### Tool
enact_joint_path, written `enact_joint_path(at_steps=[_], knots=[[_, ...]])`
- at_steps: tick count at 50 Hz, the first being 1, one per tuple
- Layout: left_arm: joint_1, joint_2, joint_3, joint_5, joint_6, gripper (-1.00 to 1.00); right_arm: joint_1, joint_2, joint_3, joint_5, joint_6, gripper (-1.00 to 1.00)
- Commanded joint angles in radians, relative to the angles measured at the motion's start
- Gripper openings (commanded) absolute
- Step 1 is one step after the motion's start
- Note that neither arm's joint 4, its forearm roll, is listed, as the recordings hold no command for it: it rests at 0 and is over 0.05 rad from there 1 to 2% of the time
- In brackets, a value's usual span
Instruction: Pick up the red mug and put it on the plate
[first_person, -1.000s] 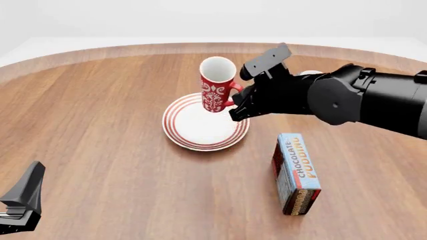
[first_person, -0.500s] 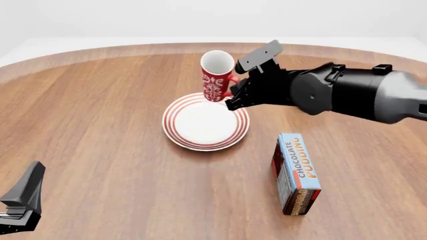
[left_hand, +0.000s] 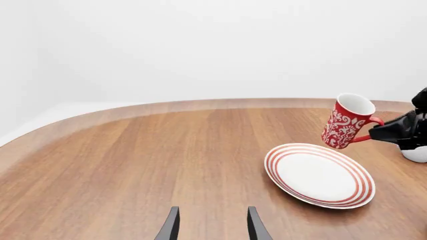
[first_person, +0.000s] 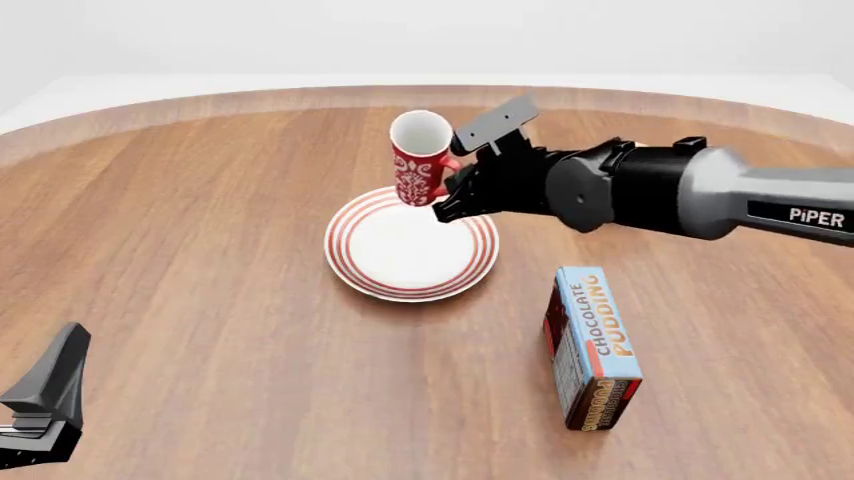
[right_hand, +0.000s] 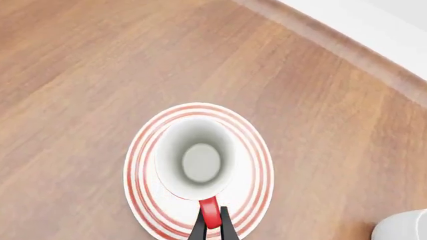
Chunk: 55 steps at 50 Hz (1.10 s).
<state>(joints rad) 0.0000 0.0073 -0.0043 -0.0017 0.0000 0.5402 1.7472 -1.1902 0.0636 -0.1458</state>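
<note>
Red mug (first_person: 418, 158) above plate (first_person: 387, 277); pudding box (first_person: 594, 347) apart, possibly upright.

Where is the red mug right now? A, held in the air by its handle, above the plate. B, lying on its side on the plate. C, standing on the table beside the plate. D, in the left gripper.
A: the right gripper pinches the handle of the red mug, and the left wrist view shows the mug hanging tilted, clear of the plate.
</note>
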Motion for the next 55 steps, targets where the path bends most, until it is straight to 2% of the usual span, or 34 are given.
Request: enact_joint_path(at_steps=[1, 55], knots=[[0.0, 0.0, 0.0, 0.0, 0.0, 1.0, -0.002, 0.046, -0.029, -0.023, 0.015, -1.0], [0.0, 0.0, 0.0, 0.0, 0.0, 1.0, 0.004, 0.154, -0.006, -0.089, 0.066, -1.0]])
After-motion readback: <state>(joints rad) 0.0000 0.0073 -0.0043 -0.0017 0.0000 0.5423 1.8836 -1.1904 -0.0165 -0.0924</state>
